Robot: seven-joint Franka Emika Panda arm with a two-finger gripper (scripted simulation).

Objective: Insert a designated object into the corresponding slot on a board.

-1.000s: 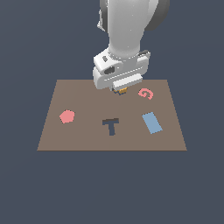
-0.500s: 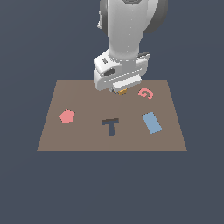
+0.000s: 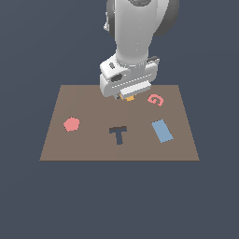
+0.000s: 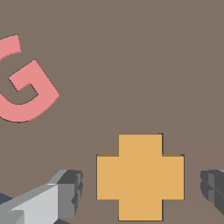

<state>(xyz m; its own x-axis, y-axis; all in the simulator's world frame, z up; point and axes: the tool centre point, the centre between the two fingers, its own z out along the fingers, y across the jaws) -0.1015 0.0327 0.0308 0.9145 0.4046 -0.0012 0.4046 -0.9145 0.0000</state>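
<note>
A flat orange piece with a stepped, cross-like outline lies in its slot in the brown board. My gripper is open and straddles it, one grey finger on each side with a gap between pad and piece. In the exterior view the gripper hangs low over the board's far middle, and only an edge of the orange piece peeks out beneath the hand. The slot matching this piece shows as thin dark edges around it in the wrist view.
A pink letter G lies just to the exterior view's right of the gripper, and shows as G in the wrist view. A pink pentagon, a dark T-shaped hole and a blue rectangle sit nearer the front.
The hand has stayed over the same spot, perhaps sinking very slightly toward the board. The orange piece has gone down into its slot; the other pieces on the board have not moved.
</note>
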